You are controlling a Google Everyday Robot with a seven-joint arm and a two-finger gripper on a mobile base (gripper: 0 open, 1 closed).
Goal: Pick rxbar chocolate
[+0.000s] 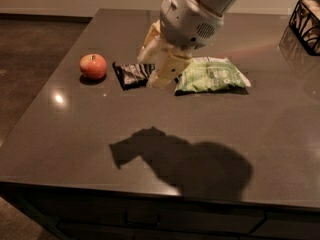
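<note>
The rxbar chocolate [131, 75], a small flat bar in a shiny black wrapper, hangs in the air above the dark table [65, 134], to the right of the red apple. My gripper [150, 73] is shut on its right end, with the cream fingers [166, 70] on either side of it. The arm comes down from the top right. Its shadow, with the bar's, falls on the table well in front, so the bar is lifted off the surface.
A red apple [93, 66] sits at the left of the table. A green-and-white chip bag [212, 75] lies just right of the gripper. A black wire basket [305, 18] stands at the far right corner. The table's front edge runs along the bottom.
</note>
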